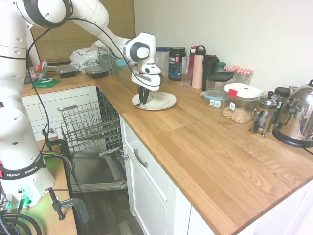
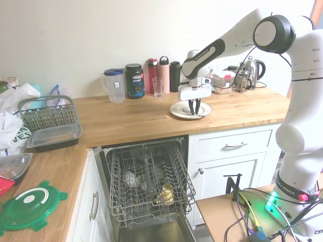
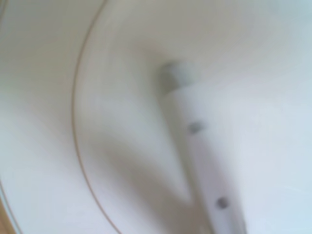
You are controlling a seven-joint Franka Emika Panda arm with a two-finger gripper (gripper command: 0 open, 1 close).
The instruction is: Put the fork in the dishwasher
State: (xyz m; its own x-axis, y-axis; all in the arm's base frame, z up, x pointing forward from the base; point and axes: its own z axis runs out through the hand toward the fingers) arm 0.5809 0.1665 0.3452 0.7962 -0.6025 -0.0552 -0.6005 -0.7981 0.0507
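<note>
Dishwasher [image 2: 146, 186]: door down, rack out
Arm: reaching over counter, wrist vertical
Gripper [image 2: 194, 108]: fingers narrow, down on cream plate [image 1: 164, 102], around fork [image 3: 200, 146] handle

"Vega Sport" on black tub [image 2: 134, 80]

Fork [image 3: 202, 156] on plate [image 1: 164, 102]; dishwasher [image 2: 146, 186] below counter [image 1: 205, 142].

Gripper [image 1: 142, 101] down on plate [image 1: 164, 102], fingers close together, on wooden counter [image 1: 205, 147]. Dishwasher [image 1: 90, 147] open below, wire rack [image 1: 88, 122] pulled out. Kettle [image 1: 298, 120] at far right.
</note>
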